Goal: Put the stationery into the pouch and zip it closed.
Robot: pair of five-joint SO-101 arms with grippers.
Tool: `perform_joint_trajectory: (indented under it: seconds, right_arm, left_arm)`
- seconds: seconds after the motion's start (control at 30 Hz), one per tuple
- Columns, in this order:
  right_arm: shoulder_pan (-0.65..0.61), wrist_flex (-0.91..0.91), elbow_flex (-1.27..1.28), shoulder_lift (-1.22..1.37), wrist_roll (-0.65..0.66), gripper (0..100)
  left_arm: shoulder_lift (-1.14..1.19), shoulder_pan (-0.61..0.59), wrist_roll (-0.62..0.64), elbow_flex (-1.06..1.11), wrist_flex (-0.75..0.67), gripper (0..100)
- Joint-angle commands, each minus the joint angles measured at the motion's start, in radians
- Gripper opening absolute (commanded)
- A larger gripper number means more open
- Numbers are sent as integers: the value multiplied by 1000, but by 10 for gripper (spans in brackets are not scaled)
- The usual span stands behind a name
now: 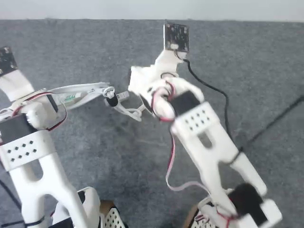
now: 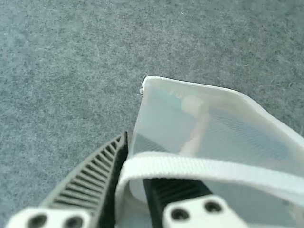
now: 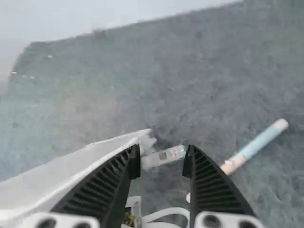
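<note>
Left gripper (image 2: 135,164) pinches the pouch (image 2: 209,128) rim; right gripper (image 3: 162,152) is spread.
Stationery shows through the pouch wall. The right fingers are clear of its zip end (image 3: 164,156). Beyond, a light-blue pen (image 3: 256,144) lies on the grey mat (image 3: 213,80).

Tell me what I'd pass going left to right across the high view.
The left arm, then the pouch between the arms, then the right arm.
</note>
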Motion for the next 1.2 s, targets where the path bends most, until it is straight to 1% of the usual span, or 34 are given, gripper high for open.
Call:
perform_joint_trajectory:
  seconds: [0.0,0.13,0.33,0.4,0.57,0.63,0.77,0.97,1.17]
  right_arm:
    - [54,64,-150,81,-46,145]
    - [94,96,-233,199,-71,145]
    - [122,174,-387,387,-71,145]
    - [128,213,-451,453,-72,145]
    - [140,348,-624,602,-135,145]
    - [142,395,-690,654,-135,145]
    - [143,467,-781,750,-172,145]
    - [148,518,-898,871,-181,145]
    - [180,539,-994,963,-181,145]
  left_arm:
    - [6,-9,15,-7,-52,11]
    - [6,-9,15,-7,-52,11]
    - [6,-9,15,-7,-54,11]
    - [6,-9,15,-7,-54,11]
    - [6,-9,15,-7,-54,11]
    - [6,-9,15,-7,-54,11]
    - [6,-9,15,-5,-54,11]
    - [6,-9,15,-4,-52,11]
    - [6,-9,14,-4,-52,11]
